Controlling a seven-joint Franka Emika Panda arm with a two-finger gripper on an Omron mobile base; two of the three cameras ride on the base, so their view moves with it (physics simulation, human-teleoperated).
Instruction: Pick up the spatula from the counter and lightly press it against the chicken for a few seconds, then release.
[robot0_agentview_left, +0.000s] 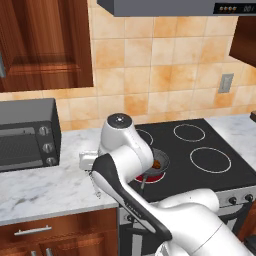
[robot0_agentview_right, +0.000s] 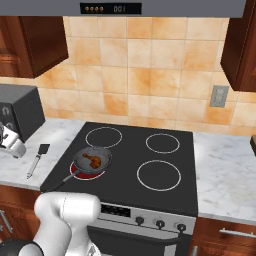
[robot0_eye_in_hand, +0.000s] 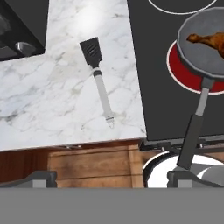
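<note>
One spatula (robot0_eye_in_hand: 99, 83) lies flat on the marble counter (robot0_eye_in_hand: 43, 100), just left of the stove (robot0_eye_in_hand: 162, 87) and apart from its edge. Its dark slotted blade points toward the tiled wall, and its grey handle runs back toward the counter's front edge. In the right base view the same spatula (robot0_agentview_right: 37, 159) rests between the stove (robot0_agentview_right: 165, 192) and the toaster oven (robot0_agentview_right: 20, 112), touching neither.

The gripper (robot0_eye_in_hand: 111, 178) hangs above the front edge of the counter and looks down on the spatula. Its two dark fingertips (robot0_eye_in_hand: 41, 177) stand wide apart with nothing between them, so the hand is released and holds no object. It is clear of the spatula.

To the right, a grey pan (robot0_eye_in_hand: 197, 57) sits on the front left burner (robot0_eye_in_hand: 175, 76), which glows red. The pan's long handle points toward the front of the stove. One brown piece of chicken (robot0_eye_in_hand: 210, 40) lies inside the pan, well apart from the spatula. Three other burners are marked by white rings on the black cooktop. From the left base view the arm's white links cover part of the pan (robot0_agentview_left: 152, 172), while the chicken (robot0_agentview_left: 157, 163) shows beside them.
</note>
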